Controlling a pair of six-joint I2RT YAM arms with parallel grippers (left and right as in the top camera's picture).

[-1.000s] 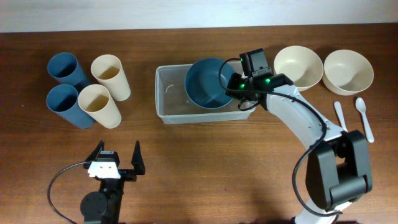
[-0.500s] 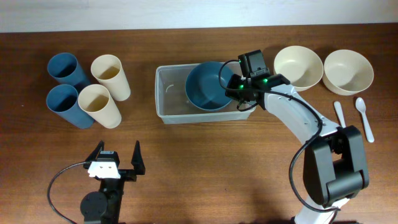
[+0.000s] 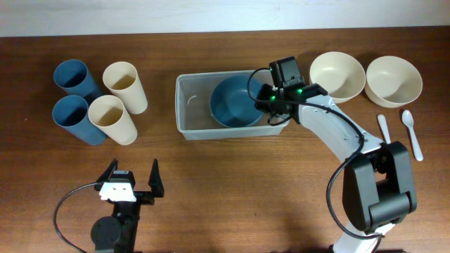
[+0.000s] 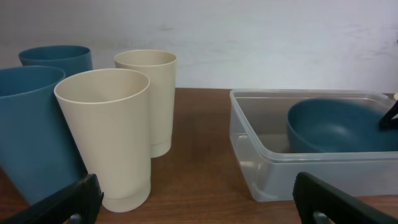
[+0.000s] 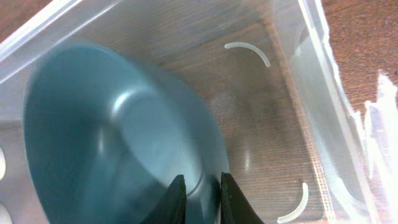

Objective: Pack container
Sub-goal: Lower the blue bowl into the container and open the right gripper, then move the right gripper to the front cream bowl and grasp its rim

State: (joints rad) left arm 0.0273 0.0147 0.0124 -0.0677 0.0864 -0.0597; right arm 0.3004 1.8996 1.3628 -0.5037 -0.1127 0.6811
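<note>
Two dark fingers (image 5: 176, 202) of the right end effector (image 5: 199, 198) stand narrowly apart, straddling the rim of the round dark-blue plastic bowl (image 5: 112, 143). Whether they pinch it or merely flank it cannot be told. That bowl lies inside the clear rectangular plastic container (image 3: 193, 116), toward its right end, at the middle of the brown wooden worktop (image 3: 232, 183). Doing this placement well likely means spreading the fingers fully before lifting. The rise should then be straight up, so neither fingertip snags the rim or nudges the thin container wall. The left end effector (image 3: 133, 180) rests wide open, well apart from the container, near the front edge.
</note>
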